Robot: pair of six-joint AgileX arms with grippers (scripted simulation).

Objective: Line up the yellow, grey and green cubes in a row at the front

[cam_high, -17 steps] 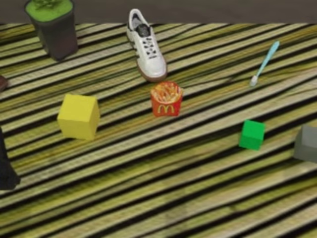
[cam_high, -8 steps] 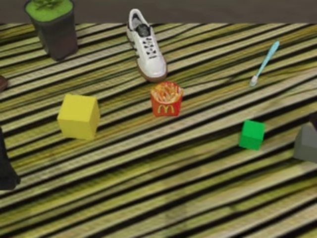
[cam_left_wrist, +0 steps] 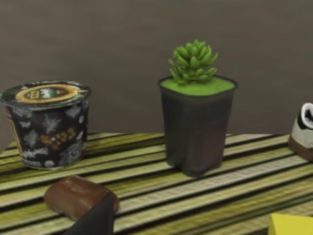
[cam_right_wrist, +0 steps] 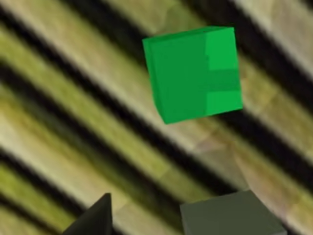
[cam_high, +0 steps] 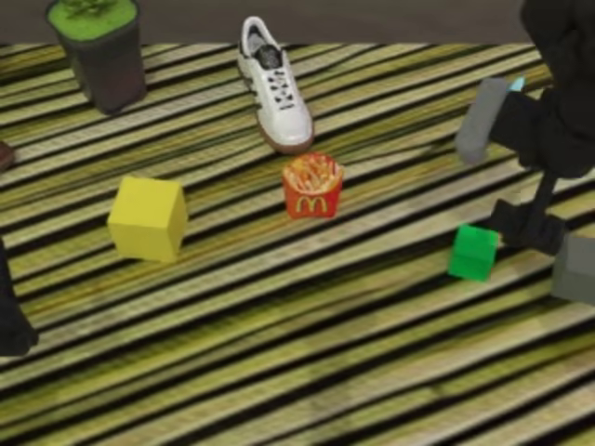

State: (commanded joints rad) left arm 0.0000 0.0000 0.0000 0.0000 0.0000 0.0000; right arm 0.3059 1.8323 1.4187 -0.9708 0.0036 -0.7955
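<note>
The left gripper (cam_high: 11, 325) sat parked at the table's left edge; its finger state could not be determined. The large bright yellow cube (cam_high: 147, 218) rested at mid-left, untouched. The small vivid green cube (cam_high: 473, 252) lay at the right, with the dull grey cube (cam_high: 575, 269) near it at the right edge. The right gripper (cam_high: 532, 226) hovered just beside the green cube, holding nothing; open or closed could not be told. Judged stage: approach. Next, centring over one cube and descending.
</note>
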